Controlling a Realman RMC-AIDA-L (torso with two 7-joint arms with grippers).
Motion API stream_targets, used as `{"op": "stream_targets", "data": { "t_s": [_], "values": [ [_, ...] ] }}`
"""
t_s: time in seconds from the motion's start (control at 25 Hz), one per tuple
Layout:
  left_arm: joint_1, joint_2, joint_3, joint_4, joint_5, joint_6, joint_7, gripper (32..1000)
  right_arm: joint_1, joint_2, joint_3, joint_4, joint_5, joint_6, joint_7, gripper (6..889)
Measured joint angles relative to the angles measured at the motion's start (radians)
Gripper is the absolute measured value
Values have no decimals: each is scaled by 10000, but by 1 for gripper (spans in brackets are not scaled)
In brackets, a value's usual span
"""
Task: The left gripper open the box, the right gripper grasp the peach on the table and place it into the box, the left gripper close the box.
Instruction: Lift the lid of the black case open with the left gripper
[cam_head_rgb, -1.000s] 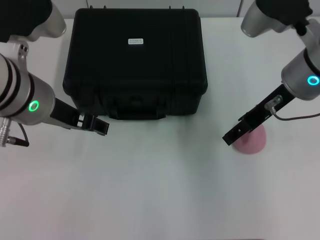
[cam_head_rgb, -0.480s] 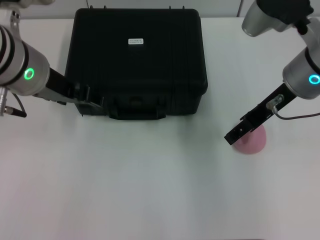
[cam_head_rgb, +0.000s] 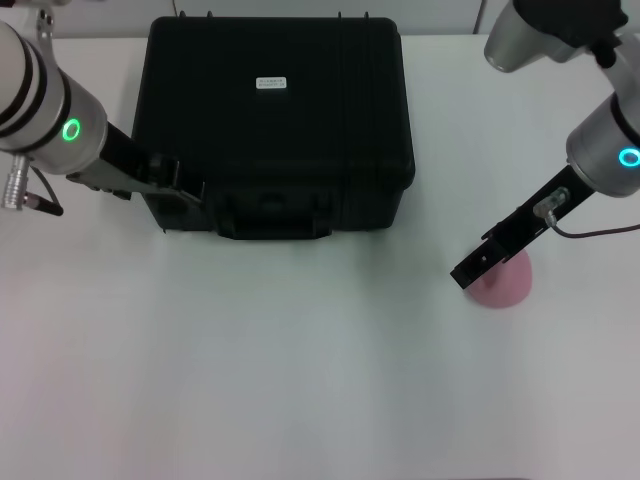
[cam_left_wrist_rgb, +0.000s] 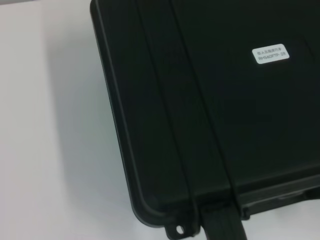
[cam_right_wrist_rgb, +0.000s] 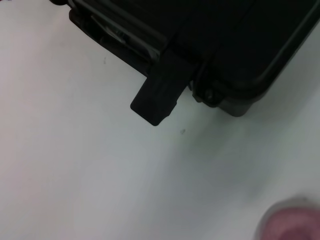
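Hard to make out: left gripper (cam_head_rgb: 190, 190), black against the black box (cam_head_rgb: 270, 120), fingertips lost at the case's front-left corner, at about 8 o'clock from the lid's white label (cam_head_rgb: 271, 83). Could not tell how far apart its fingers stood, nor whether anything was gripped. Arm behind it silver-grey, cylindrical, banded in black, with 1 green glowing ring, cut off at the head view's edge.

Left wrist view filled mostly by the lid: matte hard plastic, 2 raised ribs running along it, rounded corner, a small eyelet by the front rim, the label (cam_left_wrist_rgb: 270, 54) with print too small to read. No fingers of that arm identifiable there.

Box shut, lid down flat, front handle (cam_head_rgb: 270, 218) folded against the front wall, far edge nearly at the table's back. Right wrist view showed only 1 front corner of the case (cam_right_wrist_rgb: 235, 75), with a flat black tab (cam_right_wrist_rgb: 159, 100) sticking out over the table, hard to identify.

Peach (cam_head_rgb: 502, 283) on the white table (cam_head_rgb: 300, 380) at about 4 o'clock from the box, well apart from it: pale pink, matte, rounded, partly covered by the right gripper (cam_head_rgb: 466, 275) slanting across its top. Those fingers were parted; could not tell whether they were touching the fruit. In the right wrist view, only a blurred pink edge (cam_right_wrist_rgb: 292, 225), cut off at the corner.
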Motion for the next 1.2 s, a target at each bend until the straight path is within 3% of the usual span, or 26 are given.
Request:
{"op": "stream_targets", "data": {
  "t_s": [0.48,1.2],
  "values": [
    [-523,-8,-116,-1088,44,481,66,807,18,-2,-1,15,0,-3,0,837],
    [-748,-24,-10,-1700,45,689,101,800,33,-2,0,15,-8,-3,0,833]
  ]
}}
